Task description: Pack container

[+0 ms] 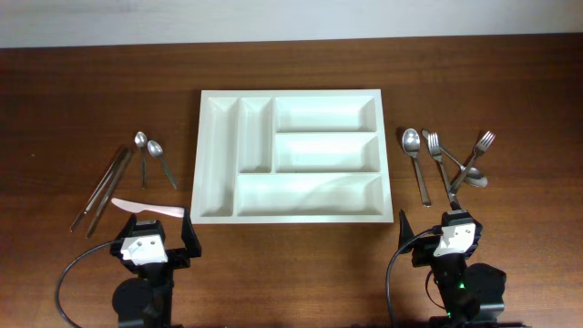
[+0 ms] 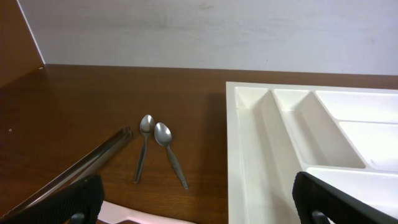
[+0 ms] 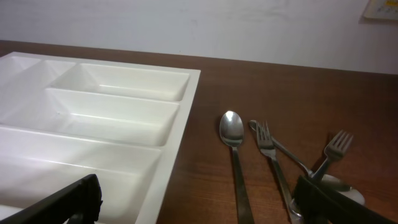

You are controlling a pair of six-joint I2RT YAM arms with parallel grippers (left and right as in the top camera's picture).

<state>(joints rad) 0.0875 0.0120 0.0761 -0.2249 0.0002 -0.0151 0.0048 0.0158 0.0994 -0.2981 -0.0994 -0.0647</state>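
Container [image 1: 291,219], large white rectangular plastic cutlery tray with rounded edges, flat at mid-bench: two narrow upright compartments on its left side, two horizontal ones stacked at upper right, one long one along the near edge. Underneath everything, dark brown wooden bench [image 1: 73,91].

Far left: pair of long thin metal strips [image 1: 102,187], tongs or knives, cannot tell which, laid diagonally. Just beside them, small steel teaspoon [image 1: 142,155] and second small steel teaspoon [image 1: 161,164], bowls close together toward the far edge, handles spreading apart toward the near edge. Nearer the arm, pale pink plastic knife [image 1: 146,208], lying crosswise. Just in front of it, left claw [image 1: 153,239], spread wide, gripping nothing.

Right of the container and apart from it: large steel spoon [image 1: 415,162], lying straight, bowl toward the far edge. Next to it, steel fork [image 1: 439,164], tines the same way. Further right, second steel fork [image 1: 474,155], slanted, crossed with second large steel spoon [image 1: 474,179]; which one on top, cannot tell. In front of this cluster, right claw [image 1: 439,235], likewise spread wide and empty.
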